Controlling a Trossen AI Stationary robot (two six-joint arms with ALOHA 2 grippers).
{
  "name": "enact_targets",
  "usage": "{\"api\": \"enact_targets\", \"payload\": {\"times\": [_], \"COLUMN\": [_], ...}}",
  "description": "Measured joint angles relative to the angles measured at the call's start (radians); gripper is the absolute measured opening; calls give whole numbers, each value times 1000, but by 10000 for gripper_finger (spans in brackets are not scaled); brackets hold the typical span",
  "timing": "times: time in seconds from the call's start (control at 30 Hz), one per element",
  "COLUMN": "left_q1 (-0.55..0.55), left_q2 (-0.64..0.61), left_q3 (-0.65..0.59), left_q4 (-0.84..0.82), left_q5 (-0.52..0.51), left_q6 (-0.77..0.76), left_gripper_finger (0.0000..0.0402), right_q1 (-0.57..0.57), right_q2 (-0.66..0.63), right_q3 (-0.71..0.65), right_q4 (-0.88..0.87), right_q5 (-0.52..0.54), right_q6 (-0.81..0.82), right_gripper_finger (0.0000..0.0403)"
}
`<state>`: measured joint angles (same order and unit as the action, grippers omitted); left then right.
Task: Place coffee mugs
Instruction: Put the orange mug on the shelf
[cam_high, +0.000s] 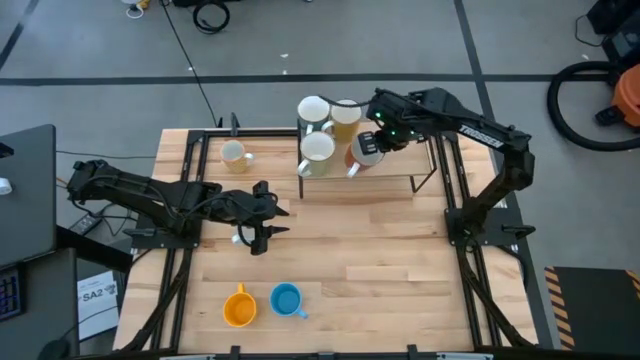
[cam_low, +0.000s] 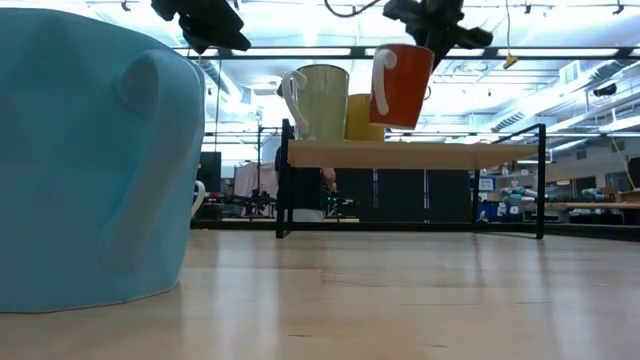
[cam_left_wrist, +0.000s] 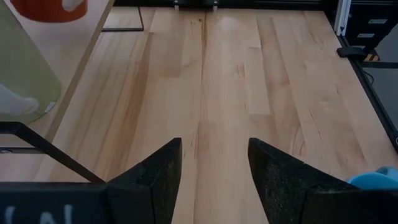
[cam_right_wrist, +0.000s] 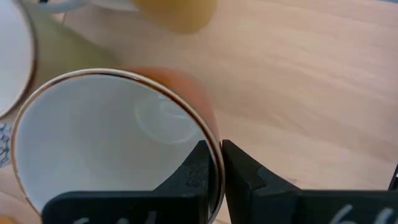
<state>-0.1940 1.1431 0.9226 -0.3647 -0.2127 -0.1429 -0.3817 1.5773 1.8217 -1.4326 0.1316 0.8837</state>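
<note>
Right gripper (cam_right_wrist: 214, 168) pinches glossy reddish-brown ceramic mug (cam_right_wrist: 112, 149) rim.

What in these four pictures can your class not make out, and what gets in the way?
- Low view: the big blue mug up close blocks the table's left side.
- Low view: both grippers are cut off by the top edge.
- Right wrist view: the right gripper pinches the reddish-brown mug's rim; the handle is out of sight.
- Left wrist view: the open left gripper sees the blue mug only as a sliver at the edge.
</note>
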Motion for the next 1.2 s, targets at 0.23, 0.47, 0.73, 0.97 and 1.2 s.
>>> {"api": "enact_targets", "payload": {"times": [0.23,0.47,0.73,0.97,1.2], "left_q1": [0,0,0,0,0], "left_q2": [0,0,0,0,0], "left_q3": [0,0,0,0,0], "left_q4": [0,1,1,1,1], "left_q5": [0,0,0,0,0], "left_q6": [0,0,0,0,0], "left_gripper_finger": [192,192,192,192,192], "right_q1": [-48,-53,-52,-52,-52], "right_q2": [10,33,66,75,74], "right_q3": [0,0,0,0,0], "right_q4": [26,26,41,68,76], "right_q5": [-26,-39,-55,-55,-55], "right_q6": [3,1,-16,-16,-16], "right_gripper_finger": [31,32,32,32,42]}}
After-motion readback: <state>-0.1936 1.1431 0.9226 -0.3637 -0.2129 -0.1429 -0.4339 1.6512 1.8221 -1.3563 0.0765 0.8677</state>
